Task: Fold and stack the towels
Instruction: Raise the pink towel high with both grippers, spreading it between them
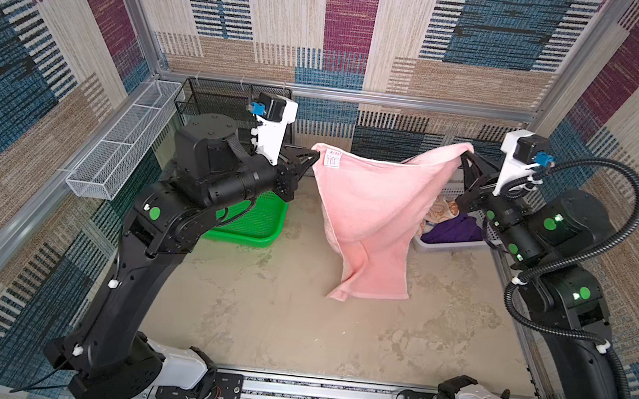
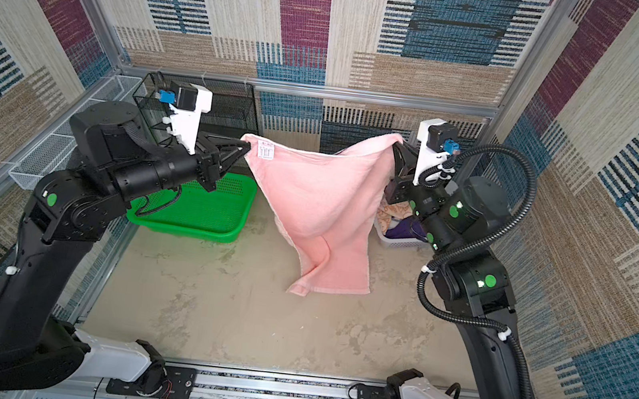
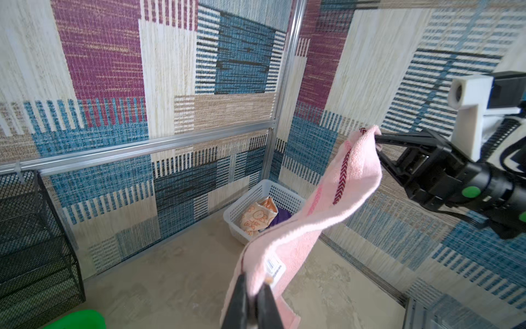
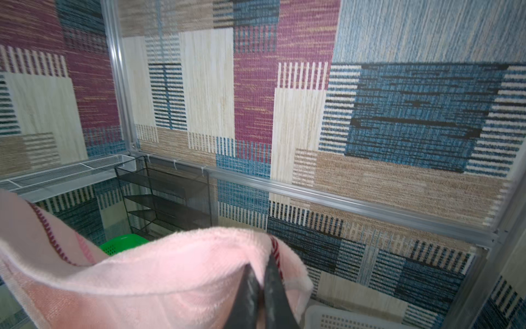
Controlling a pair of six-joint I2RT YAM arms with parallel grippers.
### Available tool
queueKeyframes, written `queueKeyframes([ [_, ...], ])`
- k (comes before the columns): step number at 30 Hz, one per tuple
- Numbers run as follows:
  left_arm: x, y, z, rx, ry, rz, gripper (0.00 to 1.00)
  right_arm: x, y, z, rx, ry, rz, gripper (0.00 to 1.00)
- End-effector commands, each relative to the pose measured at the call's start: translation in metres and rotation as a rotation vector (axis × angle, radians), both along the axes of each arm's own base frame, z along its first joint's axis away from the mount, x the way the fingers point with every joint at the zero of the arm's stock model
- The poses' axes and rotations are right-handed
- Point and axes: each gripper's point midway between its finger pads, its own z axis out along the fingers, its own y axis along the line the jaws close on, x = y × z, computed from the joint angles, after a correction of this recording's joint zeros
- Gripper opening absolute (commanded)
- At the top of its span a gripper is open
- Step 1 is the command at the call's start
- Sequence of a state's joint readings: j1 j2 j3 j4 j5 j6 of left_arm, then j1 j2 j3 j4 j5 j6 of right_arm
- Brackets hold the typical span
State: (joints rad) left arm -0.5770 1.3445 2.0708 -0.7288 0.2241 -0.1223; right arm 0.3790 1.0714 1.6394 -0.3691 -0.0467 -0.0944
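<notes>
A pink towel (image 1: 375,212) (image 2: 322,201) hangs in the air between both arms, its lower edge just above the table. My left gripper (image 1: 314,156) (image 2: 247,148) (image 3: 254,280) is shut on the corner with the white label. My right gripper (image 1: 462,157) (image 2: 396,147) (image 4: 260,266) is shut on the opposite top corner, by a red stitched stripe. The orange towel with white faces (image 3: 259,216) (image 1: 442,212) and the dark purple towel (image 1: 452,231) (image 3: 280,218) lie crumpled in the white basket (image 3: 247,200) at the back right.
A green tray (image 1: 260,222) (image 2: 203,206) sits at the back left under the left arm. A black mesh rack (image 1: 213,102) (image 4: 165,196) stands against the back wall. A white wire shelf (image 1: 124,141) hangs on the left wall. The beige table (image 1: 292,331) stretches below.
</notes>
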Motion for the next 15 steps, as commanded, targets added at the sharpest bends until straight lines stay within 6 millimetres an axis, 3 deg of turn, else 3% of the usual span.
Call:
queueKeyframes([
  [1, -0.024, 0.002, 0.016, -0.039, -0.029, -0.065, 0.00, -0.031, 0.012, 0.026, 0.014, -0.090, 0.128, 0.00],
  [10, -0.074, 0.029, 0.042, -0.110, -0.113, -0.099, 0.00, -0.086, 0.006, 0.063, 0.049, -0.198, 0.224, 0.00],
  [15, -0.092, 0.041, 0.049, -0.132, -0.155, -0.099, 0.00, -0.102, 0.008, 0.070, 0.059, -0.221, 0.271, 0.00],
])
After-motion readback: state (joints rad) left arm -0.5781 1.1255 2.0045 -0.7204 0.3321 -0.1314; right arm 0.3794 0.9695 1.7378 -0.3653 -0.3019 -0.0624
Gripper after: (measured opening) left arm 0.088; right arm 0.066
